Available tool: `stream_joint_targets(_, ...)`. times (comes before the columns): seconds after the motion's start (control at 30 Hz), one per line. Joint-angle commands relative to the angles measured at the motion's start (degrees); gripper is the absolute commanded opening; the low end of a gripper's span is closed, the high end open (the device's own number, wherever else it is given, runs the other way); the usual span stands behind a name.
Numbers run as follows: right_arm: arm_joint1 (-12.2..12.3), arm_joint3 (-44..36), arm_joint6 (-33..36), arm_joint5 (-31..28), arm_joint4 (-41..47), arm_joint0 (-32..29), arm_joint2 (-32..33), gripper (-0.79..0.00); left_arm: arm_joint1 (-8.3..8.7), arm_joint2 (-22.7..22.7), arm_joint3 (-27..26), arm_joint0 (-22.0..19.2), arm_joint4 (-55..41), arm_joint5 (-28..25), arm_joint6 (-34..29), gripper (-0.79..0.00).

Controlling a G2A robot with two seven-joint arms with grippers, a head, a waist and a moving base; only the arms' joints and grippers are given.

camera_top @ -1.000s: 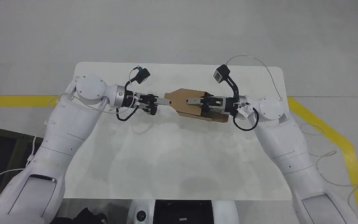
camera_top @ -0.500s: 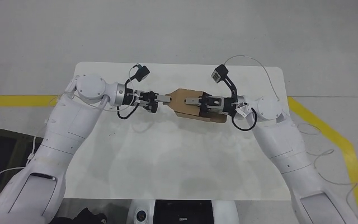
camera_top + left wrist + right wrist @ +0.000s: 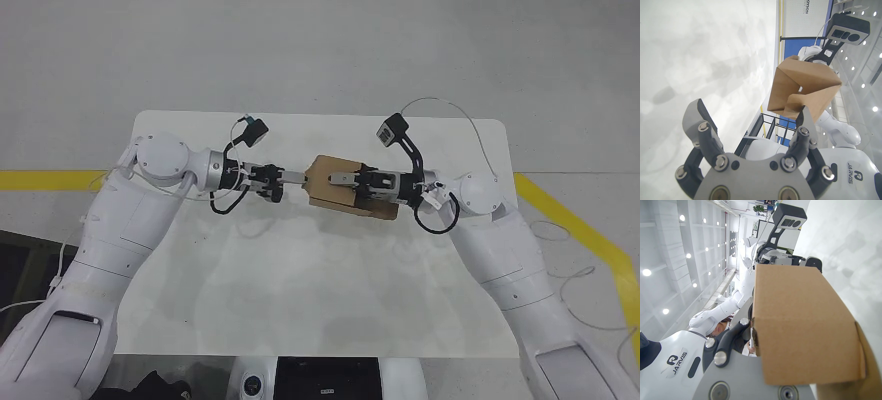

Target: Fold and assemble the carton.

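Observation:
The brown cardboard carton (image 3: 345,183) is held above the middle of the white table (image 3: 330,290). My right gripper (image 3: 342,180) is shut on its wall, with one finger lying along the top. In the right wrist view the carton (image 3: 800,323) hides most of that gripper, and my left gripper (image 3: 791,258) shows beyond its far end. My left gripper (image 3: 298,181) stands open at the carton's other end. In the left wrist view one fingertip (image 3: 806,115) touches the folded-in end flap of the carton (image 3: 802,85). The other finger (image 3: 700,113) is clear of it.
A thin white cable (image 3: 470,115) loops over the table's back right corner. Yellow floor tape (image 3: 40,180) runs past both sides of the table. The table's front half is bare.
The carton's pointed end flaps on the left gripper's side have folded inward, so that end now looks square. The right gripper edged toward the left one; the left arm barely moved.

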Motion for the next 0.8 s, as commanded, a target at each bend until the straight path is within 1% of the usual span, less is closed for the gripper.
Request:
stream_joint_targets(0.0, -0.12, 0.23, -0.04, -0.15, 0.17, 0.24, -0.28, -0.785, -0.07, 0.21, -0.28, 0.01, -0.12, 0.03, 0.03, 0.000)
stream_joint_targets(0.2, -0.15, 1.02, 0.62, -0.67, 0.49, 0.46, -0.18, -0.785, -0.09, 0.17, 0.25, -0.27, -0.30, 0.00, 0.07, 0.000)
stream_joint_targets(0.3, -0.25, 1.00, 1.35, -1.48, 2.42, 0.10, -0.06, -0.785, -0.13, 0.34, 0.82, -0.37, -0.28, 0.05, -0.07, 0.000)
stream_joint_targets(0.53, -0.71, 1.46, 2.50, -2.74, 5.30, 0.25, -0.79, -0.785, -0.51, 1.46, 1.81, -0.61, -1.19, -0.16, -1.13, 0.000)
stream_joint_targets(0.77, -1.13, 1.84, 3.40, -3.36, 6.19, 0.67, -1.76, -0.785, -0.91, 1.98, 2.94, -1.12, -3.21, -0.77, -2.17, 0.000)
